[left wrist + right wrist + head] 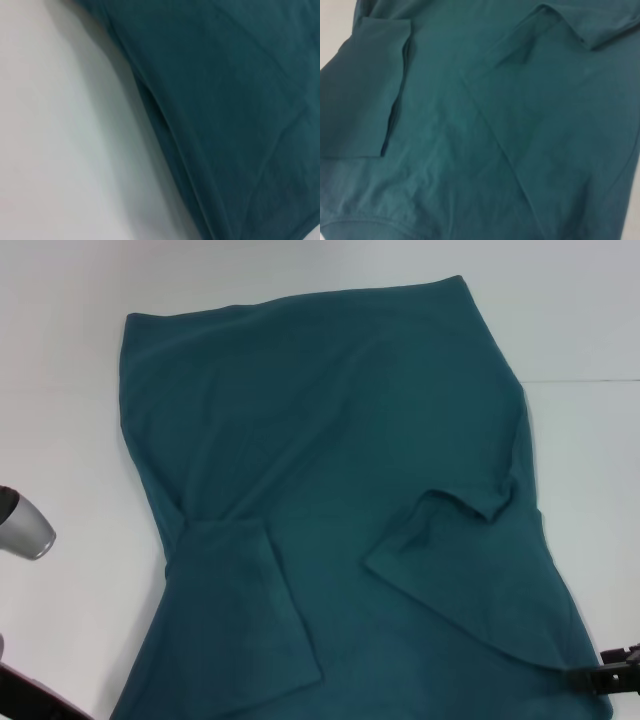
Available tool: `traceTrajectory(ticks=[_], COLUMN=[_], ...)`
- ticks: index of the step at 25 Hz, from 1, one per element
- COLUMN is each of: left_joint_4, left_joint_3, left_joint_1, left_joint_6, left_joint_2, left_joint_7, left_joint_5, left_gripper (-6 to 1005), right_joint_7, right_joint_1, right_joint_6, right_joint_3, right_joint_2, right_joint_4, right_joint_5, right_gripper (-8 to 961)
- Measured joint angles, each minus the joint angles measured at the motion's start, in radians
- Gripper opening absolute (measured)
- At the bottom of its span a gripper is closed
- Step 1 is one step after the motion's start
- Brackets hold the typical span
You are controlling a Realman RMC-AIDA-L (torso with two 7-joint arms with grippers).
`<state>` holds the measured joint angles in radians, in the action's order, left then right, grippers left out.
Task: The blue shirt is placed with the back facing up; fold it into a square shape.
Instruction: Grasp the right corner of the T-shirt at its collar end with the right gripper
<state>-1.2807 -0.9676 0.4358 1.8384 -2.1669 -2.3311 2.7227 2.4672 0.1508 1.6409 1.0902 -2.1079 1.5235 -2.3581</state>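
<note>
- Head view, far left: a grey and silver part of the left arm [25, 525] sticks in at the edge, on the bare white table [60, 390]. It is well apart from the cloth. I cannot see the left gripper, so I cannot tell if it is apart or together.
- Left wrist view: only the shirt's side edge and white table show, so that arm looks to be hanging just off that edge.
- Middle: the blue shirt [330, 440] lies flat on the table and fills most of it. Its long way runs from the robot's side to the far side. Both sleeves are folded in onto the body, the left sleeve [235, 590] and the right sleeve [440, 530].
- Right: the right gripper [612, 677] shows as a black tip at the near right corner, just beside or touching the shirt's edge. I cannot tell if its fingers are apart or together.
- My guess: the right arm is nearer the cloth, and the shirt lies away from it toward the left and far side.
</note>
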Motion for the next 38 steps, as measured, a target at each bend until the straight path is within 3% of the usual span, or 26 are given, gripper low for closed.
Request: traceTrajectory(ticks=[12, 21, 38], left_joint_4=[-0.065, -0.049, -0.035], left_joint_3=[0.009, 0.008, 0.009], left_joint_1=[-0.036, -0.039, -0.040], left_joint_6=[0.060, 0.048, 0.039], left_joint_2=[-0.005, -0.005, -0.005], left_joint_7=[0.012, 0.025, 0.040], left_joint_5=[-0.007, -0.030, -0.037], left_gripper=[50, 49, 48], right_joint_7=[0.013, 0.021, 0.023], right_joint_1=[-0.063, -0.111, -0.084], right_joint_6=[0.030, 0.044, 0.003], right_joint_3=[0.000, -0.001, 0.017], right_joint_2=[-0.003, -0.005, -0.005], right_joint_4=[0.060, 0.072, 0.040], right_joint_5=[0.014, 0.019, 0.012], right_gripper=[678, 677, 676])
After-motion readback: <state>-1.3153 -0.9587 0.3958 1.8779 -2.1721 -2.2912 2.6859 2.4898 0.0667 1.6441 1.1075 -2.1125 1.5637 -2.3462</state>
